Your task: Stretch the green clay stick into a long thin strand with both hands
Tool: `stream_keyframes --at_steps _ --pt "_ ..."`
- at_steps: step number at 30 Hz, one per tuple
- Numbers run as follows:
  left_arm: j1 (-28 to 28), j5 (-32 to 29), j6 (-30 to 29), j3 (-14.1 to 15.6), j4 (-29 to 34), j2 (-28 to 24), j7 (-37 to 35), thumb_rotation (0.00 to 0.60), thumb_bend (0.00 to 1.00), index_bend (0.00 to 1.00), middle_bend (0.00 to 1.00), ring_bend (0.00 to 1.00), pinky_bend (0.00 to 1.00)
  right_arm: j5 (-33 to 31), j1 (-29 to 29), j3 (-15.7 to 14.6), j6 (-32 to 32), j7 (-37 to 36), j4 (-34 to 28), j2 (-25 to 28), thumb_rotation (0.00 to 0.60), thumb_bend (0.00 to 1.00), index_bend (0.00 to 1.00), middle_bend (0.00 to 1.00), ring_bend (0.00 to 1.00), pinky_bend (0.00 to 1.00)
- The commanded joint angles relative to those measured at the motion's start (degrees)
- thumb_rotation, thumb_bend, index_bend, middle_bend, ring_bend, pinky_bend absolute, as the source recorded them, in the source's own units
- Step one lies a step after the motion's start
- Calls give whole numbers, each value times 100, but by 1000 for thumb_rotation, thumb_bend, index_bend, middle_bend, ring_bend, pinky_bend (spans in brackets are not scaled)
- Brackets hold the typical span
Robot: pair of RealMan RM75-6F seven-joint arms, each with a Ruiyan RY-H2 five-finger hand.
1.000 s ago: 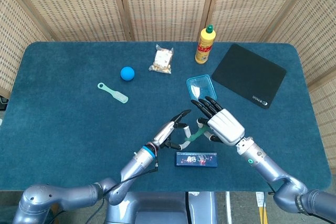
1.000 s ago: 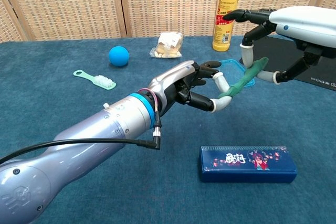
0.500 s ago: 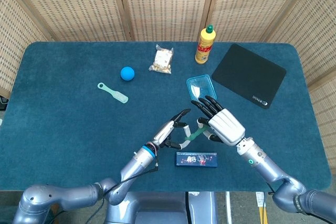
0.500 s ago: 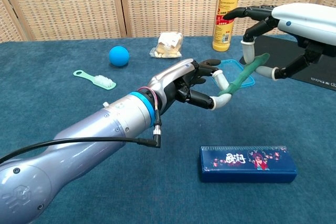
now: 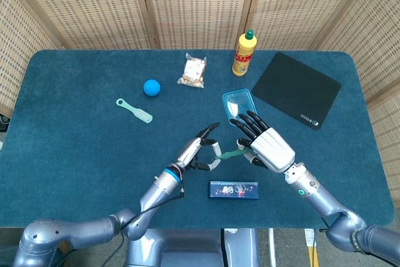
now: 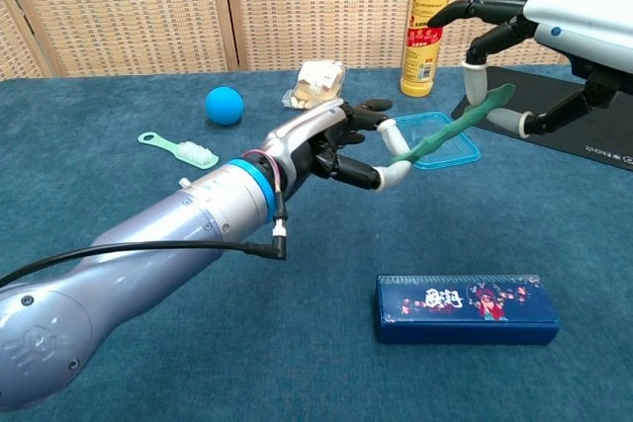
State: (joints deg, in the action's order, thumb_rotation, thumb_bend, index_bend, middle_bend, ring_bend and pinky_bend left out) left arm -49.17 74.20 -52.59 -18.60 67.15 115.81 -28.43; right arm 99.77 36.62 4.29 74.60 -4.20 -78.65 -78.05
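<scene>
Where the pale fingertips (image 6: 394,171) of the left hand (image 6: 331,145) pinch its lower end, the green clay stick (image 6: 450,129) starts as a slim, slightly curved rod and rises at a slant to the right hand (image 6: 554,32), whose fingers (image 6: 477,77) pinch the upper end. It hangs in the air between the two hands, clear of the bench (image 5: 75,148), above the spot just in front of the tray. From the head view the clay (image 5: 232,153) shows as a short dark-green line between the left hand (image 5: 199,150) and the right hand (image 5: 265,145). Both hands keep their other fingers spread while holding the clay.

Spread over the blue bench lies one of each thing: one clear blue tray (image 5: 239,102) just behind the hands, one dark blue box (image 5: 234,189) with a printed lid in front of them, one yellow bottle (image 5: 244,53) with a green cap, one black mat (image 5: 295,89), one bag of snacks (image 5: 193,71), one blue ball (image 5: 151,87) and one pale green brush (image 5: 134,110).
</scene>
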Motion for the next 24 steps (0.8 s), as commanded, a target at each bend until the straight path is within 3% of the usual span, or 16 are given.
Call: stream_keyframes --at_steps 1,24 --pt "29 -21 -23 -11 -22 -39 6 600 533 814 0 0 0 8 -13 -8 26 25 38 -4 600 619 820 178 0 0" --pt "440 -114 -140 57 -428 -783 -170 600 557 832 0 0 0 -93 -152 0 263 -42 377 121 600 618 822 181 0 0"
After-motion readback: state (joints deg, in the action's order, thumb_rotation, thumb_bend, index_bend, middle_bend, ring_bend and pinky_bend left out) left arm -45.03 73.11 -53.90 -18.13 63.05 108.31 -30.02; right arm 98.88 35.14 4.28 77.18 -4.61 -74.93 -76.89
